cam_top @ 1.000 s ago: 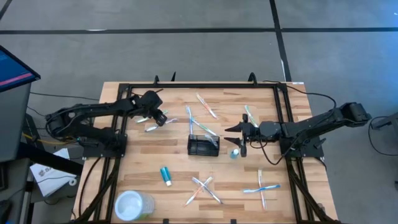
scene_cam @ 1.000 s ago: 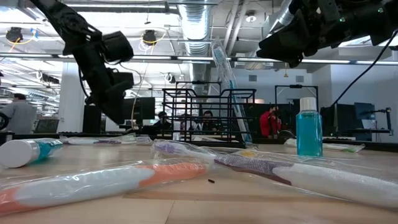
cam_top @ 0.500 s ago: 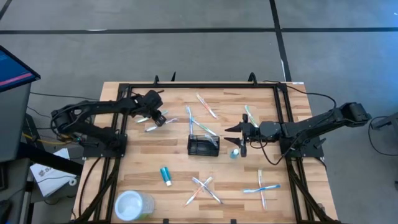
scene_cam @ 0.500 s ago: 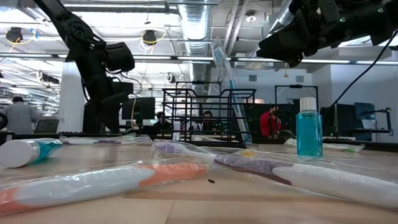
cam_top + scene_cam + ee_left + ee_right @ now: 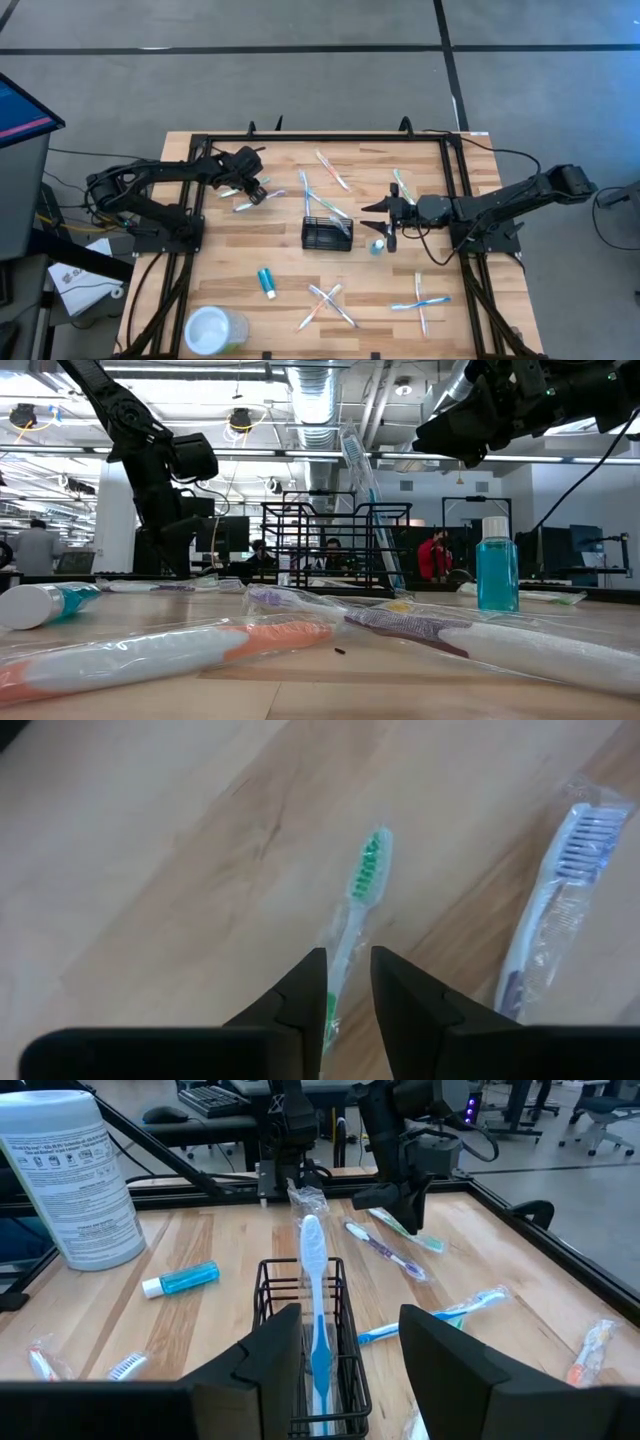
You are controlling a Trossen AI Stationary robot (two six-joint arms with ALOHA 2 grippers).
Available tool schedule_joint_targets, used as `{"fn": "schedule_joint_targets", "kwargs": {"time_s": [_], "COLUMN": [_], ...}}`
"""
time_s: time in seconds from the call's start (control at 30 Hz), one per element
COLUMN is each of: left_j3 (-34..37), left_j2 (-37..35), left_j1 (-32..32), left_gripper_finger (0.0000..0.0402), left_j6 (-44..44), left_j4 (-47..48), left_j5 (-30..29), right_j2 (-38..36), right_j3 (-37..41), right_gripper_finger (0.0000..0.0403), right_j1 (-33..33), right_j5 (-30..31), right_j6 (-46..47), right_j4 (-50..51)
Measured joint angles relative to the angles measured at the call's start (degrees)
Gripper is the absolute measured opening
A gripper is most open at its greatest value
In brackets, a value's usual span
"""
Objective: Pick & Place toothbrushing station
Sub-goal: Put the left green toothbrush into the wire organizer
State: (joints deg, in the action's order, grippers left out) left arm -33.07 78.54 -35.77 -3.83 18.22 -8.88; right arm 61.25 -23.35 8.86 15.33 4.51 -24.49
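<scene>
High view: my left tool (image 5: 256, 189) sits over the far-left part of the wooden tabletop (image 5: 285, 260), directly above a green-bristled toothbrush (image 5: 358, 901) in clear wrap. In the left wrist view its two fingers (image 5: 300, 995) stand a narrow gap apart, one on either side of that toothbrush's handle, and I cannot tell whether they touch it. A second wrapped toothbrush with purple bristles (image 5: 553, 900) lies just beside the green one, apart from it.

My right tool (image 5: 385, 223) hovers to the right of the toothbrushing station (image 5: 327, 234), a small black wire caddy standing upright near the middle of the tabletop. In the right wrist view the right tool's fingers (image 5: 268, 1348) are spread wide and hold nothing, and the caddy sits between them and farther off. A blue toothbrush (image 5: 314, 1308) stands in the caddy, leaning with its wrapped head above the rim.

A small bottle of blue liquid (image 5: 377, 246) stands just beside the right tool. A blue-and-white tube (image 5: 267, 282) lies nearer the front, and a large white labelled canister rests at the front-left corner. More wrapped toothbrushes lie scattered across the tabletop.
</scene>
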Motion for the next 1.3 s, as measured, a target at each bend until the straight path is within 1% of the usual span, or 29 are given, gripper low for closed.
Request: {"fn": "schedule_joint_targets", "kwargs": {"time_s": [0.23,0.33,0.47,0.73,1.0,1.1,1.23,1.3], "left_j3": [0.0,0.0,0.0,0.0,0.1,0.2,-0.1,-0.1], "left_j2": [0.0,0.0,0.0,0.0,0.1,1.7,5.6,6.1], "left_j1": [0.0,0.0,0.0,0.0,0.0,0.0,0.1,0.0], "left_gripper_finger": [0.0133,0.0144,0.0142,0.0127,0.0127,0.0127,0.0124,0.0124], "left_j6": [0.4,0.4,0.1,-1.1,-1.0,-1.4,-1.6,-1.6], "left_j4": [-0.3,-0.3,-0.3,-0.3,-0.7,-0.8,-1.3,-1.4], "left_j5": [0.2,-0.5,-0.7,0.8,-0.2,-0.8,-0.6,-0.8], "right_j2": [0.0,0.0,0.0,0.0,0.0,0.0,0.0,0.0], "right_j3": [0.0,0.0,0.0,0.0,0.0,0.0,0.0,0.0], "right_gripper_finger": [0.0161,0.0161,0.0161,0.0161,0.0161,0.0161,0.0161,0.0161], "right_j1": [0.0,0.0,0.0,0.0,0.0,0.0,0.0,0.0], "right_j5": [0.0,0.0,0.0,0.0,0.0,0.0,0.0,0.0], "right_j6": [0.0,0.0,0.0,0.0,0.0,0.0,0.0,0.0], "right_j4": [0.0,0.0,0.0,0.0,0.0,0.0,0.0,0.0]}}
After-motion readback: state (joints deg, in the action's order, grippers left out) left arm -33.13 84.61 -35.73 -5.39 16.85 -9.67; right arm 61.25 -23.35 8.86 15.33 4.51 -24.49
